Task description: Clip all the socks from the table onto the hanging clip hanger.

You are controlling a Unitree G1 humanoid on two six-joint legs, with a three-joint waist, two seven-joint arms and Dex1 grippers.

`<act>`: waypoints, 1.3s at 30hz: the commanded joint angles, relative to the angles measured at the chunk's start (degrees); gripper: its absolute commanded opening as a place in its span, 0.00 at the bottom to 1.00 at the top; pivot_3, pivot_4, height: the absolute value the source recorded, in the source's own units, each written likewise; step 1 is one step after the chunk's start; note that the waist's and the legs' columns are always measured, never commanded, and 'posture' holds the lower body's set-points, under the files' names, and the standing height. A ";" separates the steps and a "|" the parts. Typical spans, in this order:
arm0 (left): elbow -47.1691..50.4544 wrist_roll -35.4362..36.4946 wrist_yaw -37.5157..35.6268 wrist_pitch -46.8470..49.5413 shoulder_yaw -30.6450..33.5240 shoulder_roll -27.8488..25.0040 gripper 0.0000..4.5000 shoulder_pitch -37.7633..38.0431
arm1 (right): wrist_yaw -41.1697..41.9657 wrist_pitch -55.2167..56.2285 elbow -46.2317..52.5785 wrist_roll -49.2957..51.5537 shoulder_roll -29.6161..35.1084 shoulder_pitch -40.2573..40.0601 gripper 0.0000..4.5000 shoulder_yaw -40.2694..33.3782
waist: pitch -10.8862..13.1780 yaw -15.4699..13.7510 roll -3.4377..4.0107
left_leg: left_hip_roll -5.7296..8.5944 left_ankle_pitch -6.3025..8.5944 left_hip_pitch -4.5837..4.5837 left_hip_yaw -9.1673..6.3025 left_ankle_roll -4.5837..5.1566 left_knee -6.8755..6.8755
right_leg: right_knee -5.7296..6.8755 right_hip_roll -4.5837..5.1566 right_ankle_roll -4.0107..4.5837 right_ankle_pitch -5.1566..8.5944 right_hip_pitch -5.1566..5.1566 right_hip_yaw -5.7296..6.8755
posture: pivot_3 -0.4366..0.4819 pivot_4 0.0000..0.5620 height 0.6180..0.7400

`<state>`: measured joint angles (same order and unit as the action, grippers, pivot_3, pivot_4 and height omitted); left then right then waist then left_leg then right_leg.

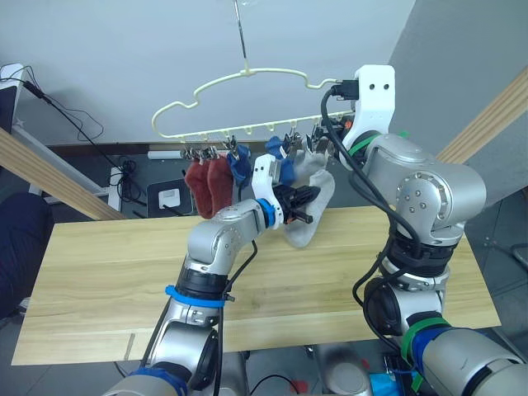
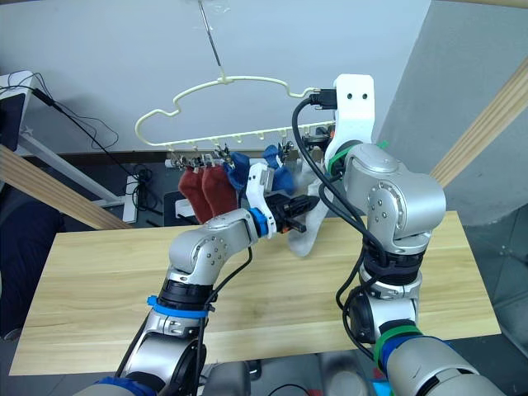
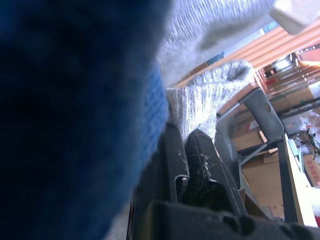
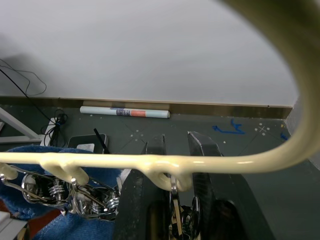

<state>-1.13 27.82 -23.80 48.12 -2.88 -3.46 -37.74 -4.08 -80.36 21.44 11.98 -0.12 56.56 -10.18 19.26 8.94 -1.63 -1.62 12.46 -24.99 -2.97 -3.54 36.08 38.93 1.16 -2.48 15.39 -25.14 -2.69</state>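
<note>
The left gripper point(image 1: 307, 203) has its fingers clenched on a light grey sock point(image 1: 307, 221), pinching the knit near the cuff so the foot droops below the fingertips toward the table point(image 1: 99, 272). The right gripper point(image 4: 175, 200) is up at the clip hanger point(image 1: 247, 78), its two fingers standing on either side of an end clip point(image 4: 176, 212) with the yellow wire crossing just ahead of them; they look pressed on that clip, though I cannot tell whether it is squeezed open.

The step in hand seems to be seating this grey sock in the end clip. To do it well, the right fingers should keep the clip jaws spread and the frame steady, while the left fingers lift the cuff edge straight up between the jaws, a single flat layer, deep enough to catch. The right fingers should ease off first, and the left should let go only once the clip bites.

Beside the left fingers, toward the hanger's middle, hang two blue socks point(image 1: 241, 165) and further along two rust red socks point(image 1: 206, 186), all clipped. A blue sock presses right against the left fingers, so it could snag. Another grey sock point(image 1: 309, 165) hangs just above the held one. The black cables point(image 1: 351, 177) on the right arm run close to the hanger.
</note>
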 commanded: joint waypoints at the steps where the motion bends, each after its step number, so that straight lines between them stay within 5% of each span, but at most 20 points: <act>1: 0.59 0.43 0.22 -1.75 1.06 1.12 0.01 -2.06 | -0.64 0.24 2.03 -0.46 -0.25 0.82 0.13 -1.04 | 0.00 0.01 0.00 | 0.00 0.00 0.00 0.00 0.00 0.00 | 0.00 0.00 0.00 0.00 0.00 0.00 | 0.14 0.67 1.00; 39: -2.84 0.86 -0.19 -3.06 1.79 3.28 0.01 -6.64 | -1.53 0.49 2.82 -0.53 -0.58 0.26 0.13 -1.16 | 0.00 0.59 0.00 | 0.01 0.00 -0.01 0.00 0.00 0.00 | 0.00 0.00 -0.01 0.01 0.01 0.00 | 0.11 0.65 1.00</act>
<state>-5.27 27.87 -23.33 45.83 -1.35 -0.68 -43.51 -5.15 -80.31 22.14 11.99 -0.75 56.55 -10.25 19.27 9.53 -1.64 -1.62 12.46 -25.00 -2.97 -3.54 36.08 38.93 1.16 -2.49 15.40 -25.14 -2.69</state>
